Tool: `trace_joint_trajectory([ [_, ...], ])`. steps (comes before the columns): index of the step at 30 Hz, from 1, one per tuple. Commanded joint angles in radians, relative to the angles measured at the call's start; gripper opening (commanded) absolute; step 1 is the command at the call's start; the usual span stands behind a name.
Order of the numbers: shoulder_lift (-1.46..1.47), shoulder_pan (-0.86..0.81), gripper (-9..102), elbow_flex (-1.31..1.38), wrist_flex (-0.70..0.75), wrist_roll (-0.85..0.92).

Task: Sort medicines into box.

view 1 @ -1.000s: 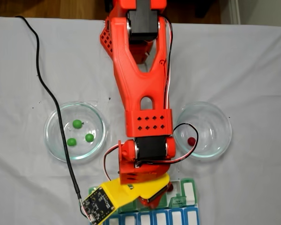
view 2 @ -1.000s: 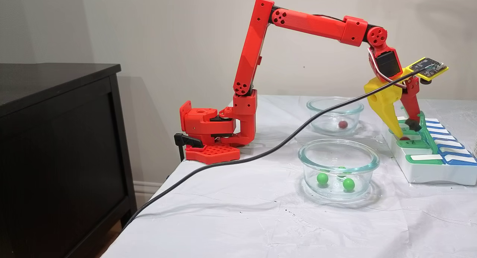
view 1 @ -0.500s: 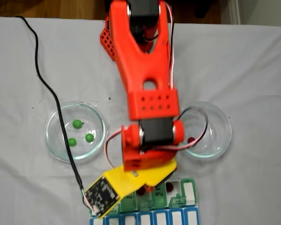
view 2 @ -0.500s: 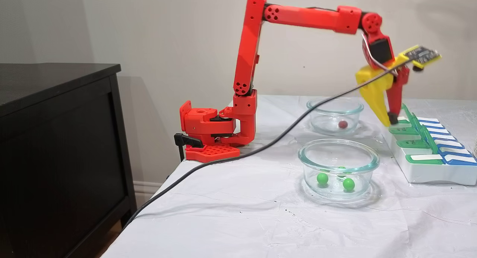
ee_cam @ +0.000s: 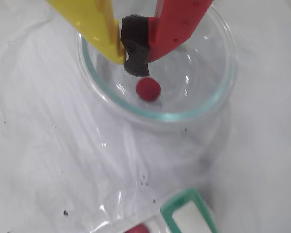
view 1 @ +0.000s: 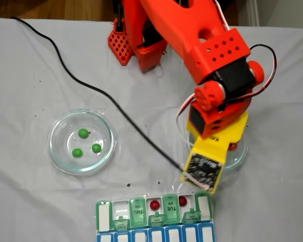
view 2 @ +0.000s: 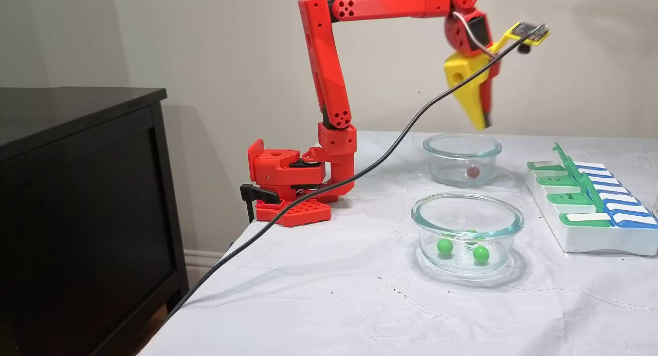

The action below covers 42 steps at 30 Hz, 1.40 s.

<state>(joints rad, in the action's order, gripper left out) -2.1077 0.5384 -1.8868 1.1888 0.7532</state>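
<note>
My gripper (view 2: pixel 483 122) hangs shut and empty well above the far glass dish (view 2: pixel 461 146). In the wrist view the yellow and red fingers of the gripper (ee_cam: pixel 135 60) meet on a black foam pad, directly over one red pill (ee_cam: pixel 148 89) lying in that dish (ee_cam: pixel 203 104). Three green pills (view 1: pixel 83 133) lie in the other glass dish (view 1: pixel 58 151). The box (view 1: pixel 105 214) sits at the near edge in a fixed view, with three of its green lids raised. Two red pills (view 1: pixel 154 205) rest in two of its open compartments.
A black cable (view 1: pixel 91 88) runs from the wrist camera board (view 1: pixel 204 171) across the white cloth, passing behind the green-pill dish. The arm's red base (view 2: pixel 288 179) is clamped at the table's far edge. A dark cabinet (view 2: pixel 77 202) stands beside the table.
The gripper let go of a red pill in the box, rose, closed, and swung sideways from the box to above the dish holding the remaining red pill.
</note>
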Motion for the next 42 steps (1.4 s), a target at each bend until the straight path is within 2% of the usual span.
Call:
trace_joint_trajectory([
  [1,-0.109,0.041,0,-0.028,-0.075,0.071],
  [6,-0.107,0.015,0,-0.129,-0.193,0.141],
  [8,-0.106,0.011,7,-0.141,-0.218,0.138],
  [16,-0.107,0.029,14,-0.132,-0.179,0.124],
  [31,-0.009,0.029,23,-0.183,-0.276,0.127],
  [37,0.011,0.031,21,-0.201,-0.301,0.137],
  [42,0.034,0.032,14,-0.202,-0.310,0.149],
])
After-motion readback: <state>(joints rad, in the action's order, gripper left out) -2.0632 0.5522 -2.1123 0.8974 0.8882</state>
